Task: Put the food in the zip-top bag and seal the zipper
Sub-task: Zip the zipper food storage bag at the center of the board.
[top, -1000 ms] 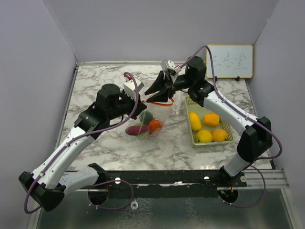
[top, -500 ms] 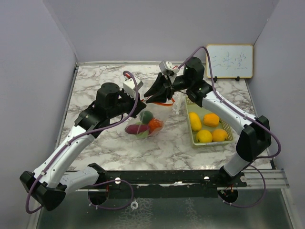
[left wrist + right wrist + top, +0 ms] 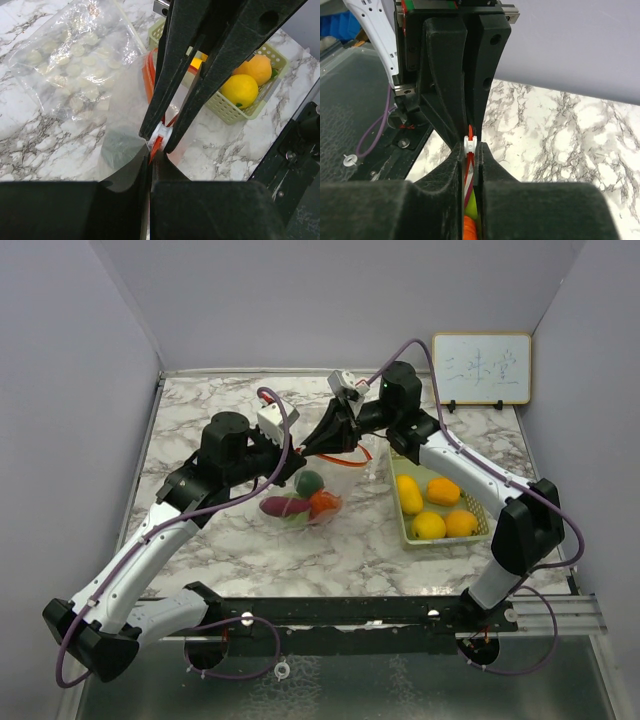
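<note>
The clear zip-top bag (image 3: 300, 502) lies mid-table with a green, an orange-red and a purple food piece (image 3: 308, 482) inside. My left gripper (image 3: 297, 458) is shut on the bag's top edge, with the orange zipper strip (image 3: 152, 150) pinched between its fingers (image 3: 151, 162). Facing it tip to tip, my right gripper (image 3: 312, 447) is shut on the white zipper slider (image 3: 470, 143), which also shows in the left wrist view as a white slider (image 3: 161, 135). More yellow and orange food (image 3: 429, 525) lies in the basket.
The pale green mesh basket (image 3: 478, 502) stands to the right of the bag. A whiteboard (image 3: 481, 368) leans on the back wall at the right. Crinkled clear plastic with pale round spots (image 3: 75, 55) lies beyond the grippers. Grey walls close in the marble table.
My right gripper has closed its fingers onto the zipper slider and shifted slightly left toward the left gripper. The left gripper has stayed shut on the bag's edge.
</note>
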`<state>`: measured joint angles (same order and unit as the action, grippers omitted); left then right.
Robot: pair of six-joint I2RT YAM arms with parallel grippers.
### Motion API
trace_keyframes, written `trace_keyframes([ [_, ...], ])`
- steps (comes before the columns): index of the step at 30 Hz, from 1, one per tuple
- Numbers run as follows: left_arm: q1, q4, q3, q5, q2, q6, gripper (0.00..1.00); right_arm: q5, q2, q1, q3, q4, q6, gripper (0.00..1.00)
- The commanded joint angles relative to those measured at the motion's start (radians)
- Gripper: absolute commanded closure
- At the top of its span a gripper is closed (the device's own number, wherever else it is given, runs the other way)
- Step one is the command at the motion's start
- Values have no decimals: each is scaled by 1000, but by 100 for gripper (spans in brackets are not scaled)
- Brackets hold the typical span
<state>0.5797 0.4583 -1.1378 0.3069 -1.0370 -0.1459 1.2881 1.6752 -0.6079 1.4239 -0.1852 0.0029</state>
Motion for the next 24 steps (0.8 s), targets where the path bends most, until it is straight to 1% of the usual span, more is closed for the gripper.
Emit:
trace_keyframes([
  [1,-7,-41,-16,29,7,-10,100,-44,-2,-9,33,53,-39,98],
  [4,-10,-21,-20,-4,21,-6,100,-112,-22,-4,45,151,-122,98],
  [8,-27,-10,-18,-124,59,-4,100,-177,-53,22,24,253,-191,98],
  [15,-68,-25,-14,-249,100,-17,100,-256,-111,94,-60,344,-261,98],
  [20,-75,5,-49,-497,106,-25,100,-293,-147,167,-130,378,-279,98],
  [24,-79,4,-50,-673,120,-37,100,-369,-185,183,-193,403,-316,98],
])
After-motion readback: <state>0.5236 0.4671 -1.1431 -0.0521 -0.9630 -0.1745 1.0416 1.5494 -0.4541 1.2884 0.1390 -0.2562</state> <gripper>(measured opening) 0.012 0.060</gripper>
